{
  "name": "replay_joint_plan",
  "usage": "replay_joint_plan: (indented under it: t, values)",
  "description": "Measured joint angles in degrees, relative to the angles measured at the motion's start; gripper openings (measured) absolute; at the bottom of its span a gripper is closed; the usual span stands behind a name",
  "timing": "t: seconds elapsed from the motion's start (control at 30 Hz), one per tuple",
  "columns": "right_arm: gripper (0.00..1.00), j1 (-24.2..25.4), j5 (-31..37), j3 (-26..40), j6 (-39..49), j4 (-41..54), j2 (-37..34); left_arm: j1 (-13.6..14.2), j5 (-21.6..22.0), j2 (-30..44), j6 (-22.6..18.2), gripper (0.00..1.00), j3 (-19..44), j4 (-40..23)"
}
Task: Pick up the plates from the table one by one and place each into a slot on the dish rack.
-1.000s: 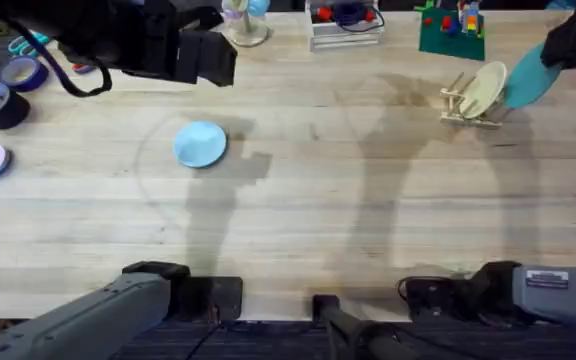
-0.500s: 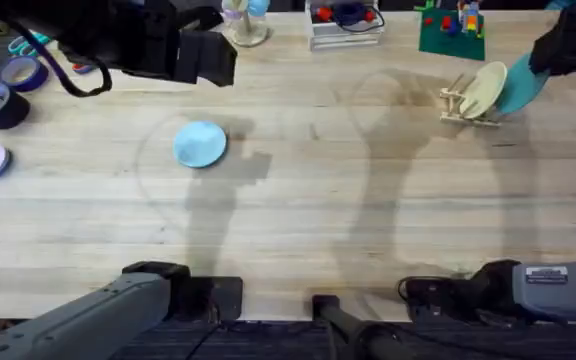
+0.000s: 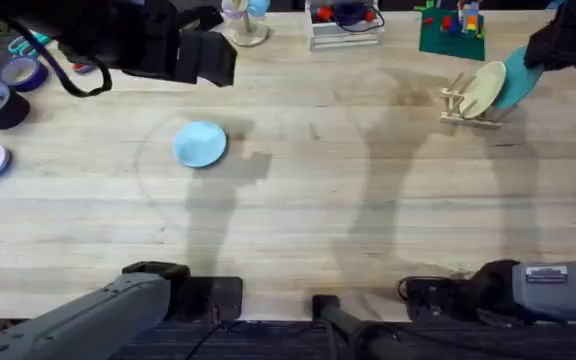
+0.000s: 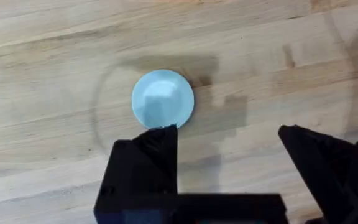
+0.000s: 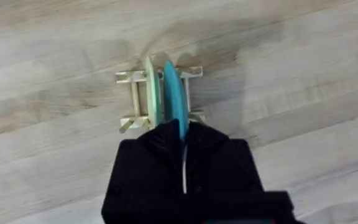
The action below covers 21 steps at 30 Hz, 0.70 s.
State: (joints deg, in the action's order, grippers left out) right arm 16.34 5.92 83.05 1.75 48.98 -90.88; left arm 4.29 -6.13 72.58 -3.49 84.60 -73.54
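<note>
Directly below the right gripper [image 5: 183, 149], whose black fingers are clenched on the upper edge of the teal plate [image 5: 173, 99], the dish rack [image 5: 157, 99] stands on the table [image 5: 303, 74], and the plate hangs edge-on over the slot just beside a cream plate [image 5: 150, 93] already standing in the rack. Judging from this, the risk is a slight misalignment: the thin rim could land on a dowel top rather than between dowels, and since the rack looks light and barely wider than a plate, a sideways push could tip or slide it, or knock the cream plate loose. Letting go too high could make the smooth, rigid disc bounce or roll out. Beneath the left gripper [image 4: 229, 162], its fingers spread wide and holding nothing, the pale sky-blue plate [image 4: 163, 101] lies flat on the grained wooden planks, slick, round and thin, with little edge to grip
</note>
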Motion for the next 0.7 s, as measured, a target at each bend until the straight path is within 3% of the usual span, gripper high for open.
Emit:
replay_joint_plan:
  t: [0.7]
  values:
    - [0.03, 0.0, -1.02, 0.02, 0.47, -2.23, -1.12, 0.0, 0.0, 0.0, 0.0, 0.993, 0.0, 0.0]
